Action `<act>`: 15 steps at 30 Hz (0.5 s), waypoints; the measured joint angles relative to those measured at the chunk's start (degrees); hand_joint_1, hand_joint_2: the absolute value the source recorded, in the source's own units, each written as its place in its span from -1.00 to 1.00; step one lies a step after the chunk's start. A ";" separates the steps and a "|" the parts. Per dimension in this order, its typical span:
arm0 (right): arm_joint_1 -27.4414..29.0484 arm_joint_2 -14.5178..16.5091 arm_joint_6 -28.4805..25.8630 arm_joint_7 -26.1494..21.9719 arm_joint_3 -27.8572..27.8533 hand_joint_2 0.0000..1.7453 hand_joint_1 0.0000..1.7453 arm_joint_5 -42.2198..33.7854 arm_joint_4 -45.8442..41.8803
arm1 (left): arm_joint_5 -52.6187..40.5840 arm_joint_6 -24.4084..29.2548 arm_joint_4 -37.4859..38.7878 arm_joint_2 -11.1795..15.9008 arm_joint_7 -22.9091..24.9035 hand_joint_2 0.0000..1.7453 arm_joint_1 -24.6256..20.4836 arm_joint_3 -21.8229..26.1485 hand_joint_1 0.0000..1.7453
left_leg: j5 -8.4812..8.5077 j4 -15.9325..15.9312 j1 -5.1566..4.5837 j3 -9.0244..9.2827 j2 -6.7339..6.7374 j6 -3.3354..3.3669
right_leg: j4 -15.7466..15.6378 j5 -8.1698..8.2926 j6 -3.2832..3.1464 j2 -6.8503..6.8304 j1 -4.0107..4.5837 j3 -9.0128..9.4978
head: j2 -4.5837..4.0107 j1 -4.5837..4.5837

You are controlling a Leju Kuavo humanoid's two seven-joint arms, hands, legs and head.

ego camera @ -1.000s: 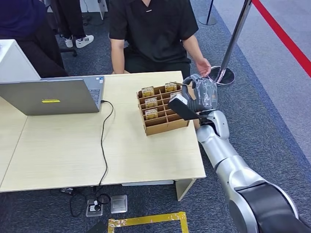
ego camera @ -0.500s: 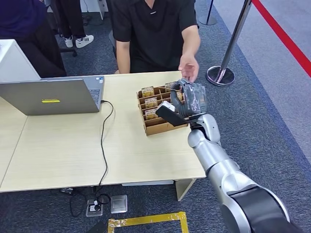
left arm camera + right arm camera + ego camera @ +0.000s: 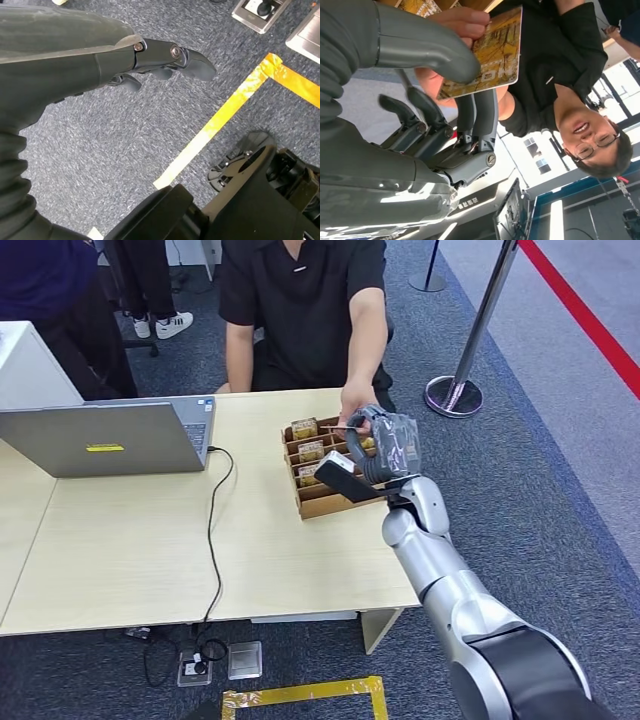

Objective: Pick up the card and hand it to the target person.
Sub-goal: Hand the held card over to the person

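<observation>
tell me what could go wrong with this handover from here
1. The right hand pinches the card between thumb and fingers while the person's hand grips it too; if the robot does not let go in time, the card may bend or get tugged.
2. Releasing too early might drop it into the cardboard tray just below.
3. The person's fingers lie right beside the thumb, so they could get nipped.
</observation>
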 joint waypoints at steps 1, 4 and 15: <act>0.01 0.01 0.00 -0.12 -0.36 -0.50 -1.00 0.21 -0.01 | 0.01 -0.07 0.00 0.01 0.03 -1.00 0.00 -0.01 -1.00 | 0.00 0.00 0.00 0.00 0.00 0.00 | 0.00 0.00 0.00 0.00 0.00 0.00 | 0.00 0.01; 0.31 0.07 0.00 -1.16 -1.89 -1.00 -1.00 0.79 -0.46 | 0.00 -0.10 0.00 0.05 0.14 -1.00 0.00 -0.05 -1.00 | 0.00 0.00 0.00 0.00 0.00 0.00 | 0.00 0.00 0.00 0.00 0.00 -0.01 | 0.01 0.01; 5.56 0.31 0.00 -9.83 -15.26 -1.00 -1.00 1.03 -7.00 | -0.07 -0.32 0.00 0.27 0.43 -1.00 0.08 -0.14 -1.00 | 0.00 0.01 0.00 0.00 -0.01 0.00 | -0.03 0.00 0.00 -0.01 0.00 -0.01 | -0.01 0.02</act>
